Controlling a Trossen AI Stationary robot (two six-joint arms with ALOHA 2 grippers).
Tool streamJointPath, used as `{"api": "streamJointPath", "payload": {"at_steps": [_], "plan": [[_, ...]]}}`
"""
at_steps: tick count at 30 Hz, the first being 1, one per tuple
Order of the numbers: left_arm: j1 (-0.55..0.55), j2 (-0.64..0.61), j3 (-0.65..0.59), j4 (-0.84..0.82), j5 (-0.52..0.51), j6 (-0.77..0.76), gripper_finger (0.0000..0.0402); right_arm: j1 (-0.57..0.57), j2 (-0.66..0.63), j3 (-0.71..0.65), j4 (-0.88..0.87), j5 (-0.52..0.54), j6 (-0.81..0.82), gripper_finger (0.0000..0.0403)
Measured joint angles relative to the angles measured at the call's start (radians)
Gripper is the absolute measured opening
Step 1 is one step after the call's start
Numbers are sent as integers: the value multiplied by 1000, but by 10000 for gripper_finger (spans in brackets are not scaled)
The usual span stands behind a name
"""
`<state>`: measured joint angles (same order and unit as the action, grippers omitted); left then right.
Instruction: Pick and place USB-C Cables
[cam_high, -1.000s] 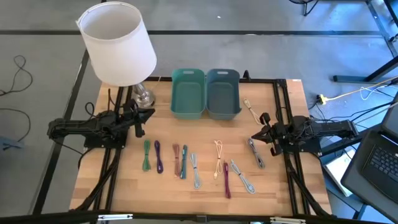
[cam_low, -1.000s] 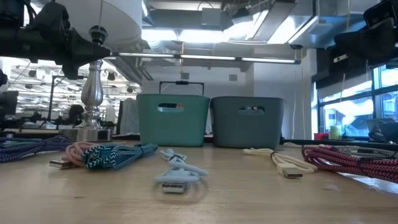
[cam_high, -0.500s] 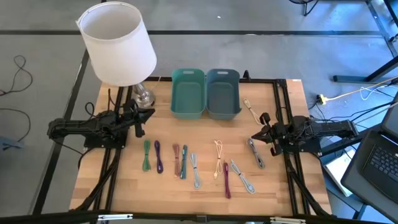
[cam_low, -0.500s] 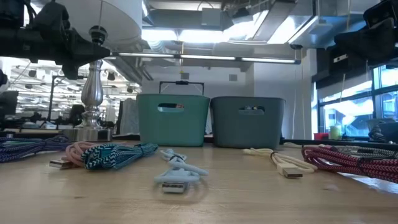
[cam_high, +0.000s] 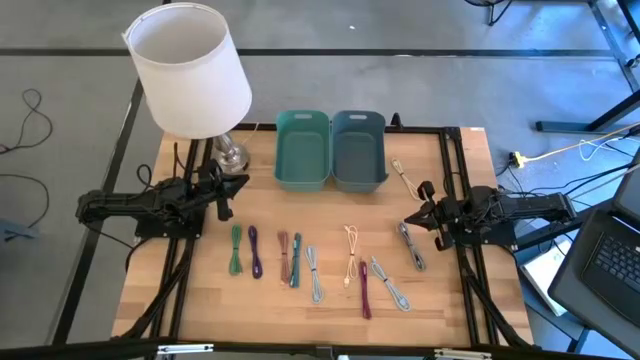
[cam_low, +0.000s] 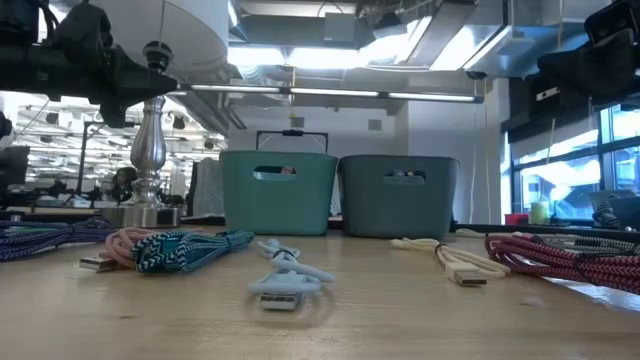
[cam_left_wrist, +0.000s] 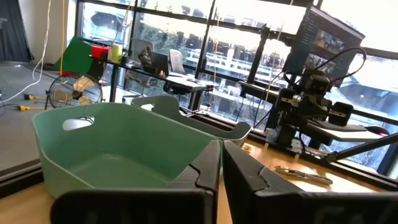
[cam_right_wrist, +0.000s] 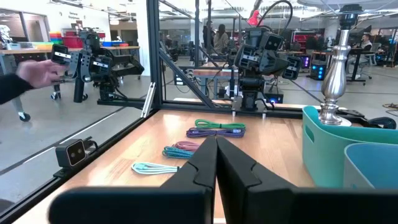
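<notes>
Wooden tabletop (cam_high: 200, 290): we logged coloured folded USB-C cables (cam_high: 300, 262) along its front edge, teal and grey plastic bins (cam_high: 330, 150) rearward. Left gripper (cam_high: 228, 192) and right gripper (cam_high: 412, 218) closed, empty, at side edges. Picking unstarted; next needs opening above one cable.

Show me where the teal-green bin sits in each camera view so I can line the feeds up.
High view: teal-green bin, left one of the pair at the table's back edge.
Low view: teal-green bin, left of centre, behind the cables.
Left wrist view: teal-green bin, close up, filling the left half.
Right wrist view: teal-green bin, at the right edge.
Shared landmark: the grey-blue bin beside it.
</notes>
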<state>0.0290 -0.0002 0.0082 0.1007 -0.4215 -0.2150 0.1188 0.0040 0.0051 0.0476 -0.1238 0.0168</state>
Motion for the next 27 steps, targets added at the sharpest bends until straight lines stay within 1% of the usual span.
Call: {"api": "streamJointPath", "payload": {"at_steps": [1, 4, 6, 13, 15, 17, 21, 23, 27], "plan": [[0, 0, 0, 0, 0, 0, 10, 0, 0, 0, 0, 0, -9, 12], [0, 0, 0, 0, 0, 0, 8, 0, 0, 0, 1, 0, -157, 12], [0, 0, 0, 0, 0, 0, 8, 0, 0, 0, 1, 0, -214, 12], [0, 0, 0, 7, -2, 0, 13, 0, 0, 0, 8, 8, -231, 12], [0, 0, 0, 17, -23, 1, 11, 0, 0, 0, 15, 8, -229, 12], [0, 0, 0, 35, -33, 1, 10, 0, 0, 0, 35, 8, -196, 12], [0, 0, 0, 37, -31, -17, 8, 0, 0, 0, 88, 8, -53, 12], [1, 0, 0, 49, -31, -21, 9, 0, 0, 0, 118, 8, -23, 12], [1, 0, 0, 100, -47, 32, 13, 0, 0, 0, 168, 7, 53, 12]]}}
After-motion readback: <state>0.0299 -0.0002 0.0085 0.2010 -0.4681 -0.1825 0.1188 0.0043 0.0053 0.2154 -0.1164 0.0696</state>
